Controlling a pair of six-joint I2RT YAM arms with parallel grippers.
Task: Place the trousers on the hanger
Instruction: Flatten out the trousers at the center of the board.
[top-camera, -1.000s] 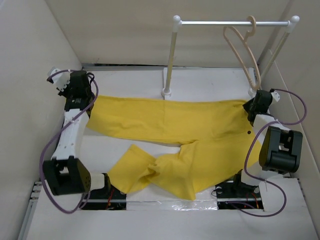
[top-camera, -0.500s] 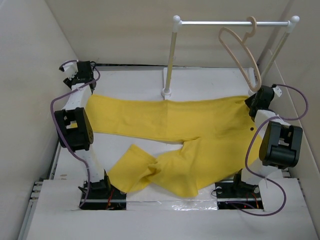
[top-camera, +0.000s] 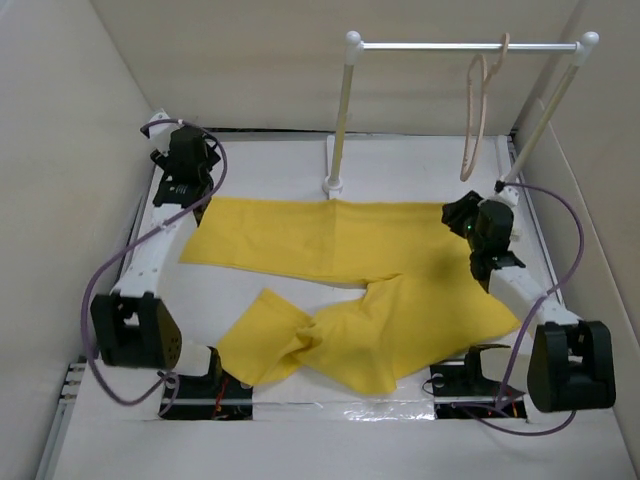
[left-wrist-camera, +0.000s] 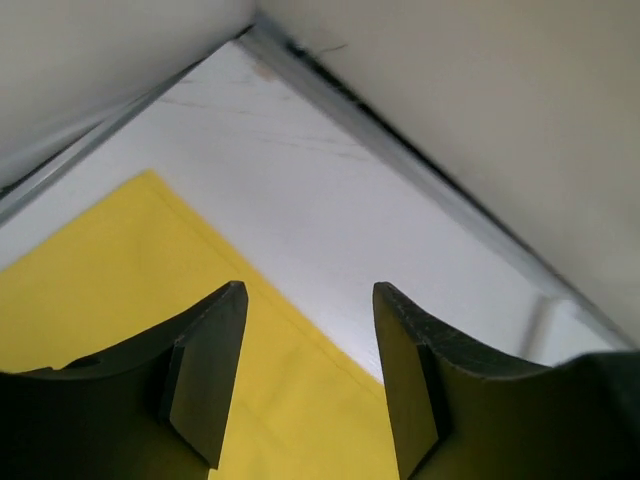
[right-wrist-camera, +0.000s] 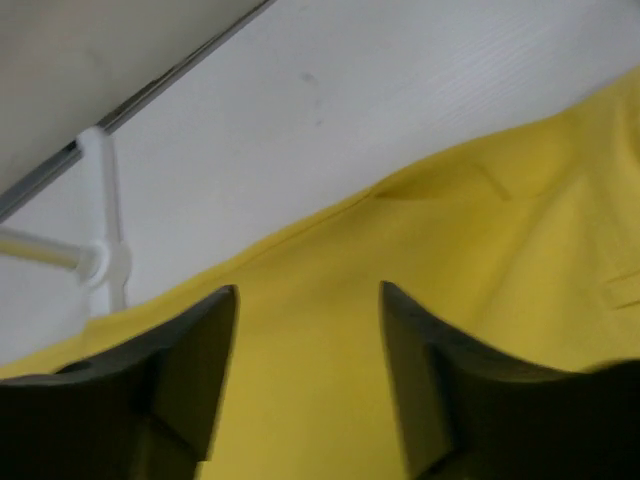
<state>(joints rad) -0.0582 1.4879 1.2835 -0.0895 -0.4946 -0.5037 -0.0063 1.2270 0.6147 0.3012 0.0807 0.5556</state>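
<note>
From above, the trousers lie flat across the middle of the white worktop. One leg stretches toward the left of the frame, the other is folded and rumpled toward the lower centre, and what I take for the waist is at the right. The cloth is bright yellow, thin and limp. It looks light and likely to sag and slide, so I judge the waistband or the leg hems the best places to pinch, with both arms sharing the load. The hanger, a thin tan loop that looks stiff and smooth, hangs by its hook from the white rail at the upper right, turned nearly edge-on and apart from the cloth. The left gripper hovers at the upper left over the leg's end, the right gripper over the waist end. In the left wrist view the jaws are spread with nothing between them, above a yellow corner and bare worktop. In the right wrist view the jaws are likewise parted and empty over the cloth's edge, where a seam and a small crease show, with the rail's post foot at the left.
</note>
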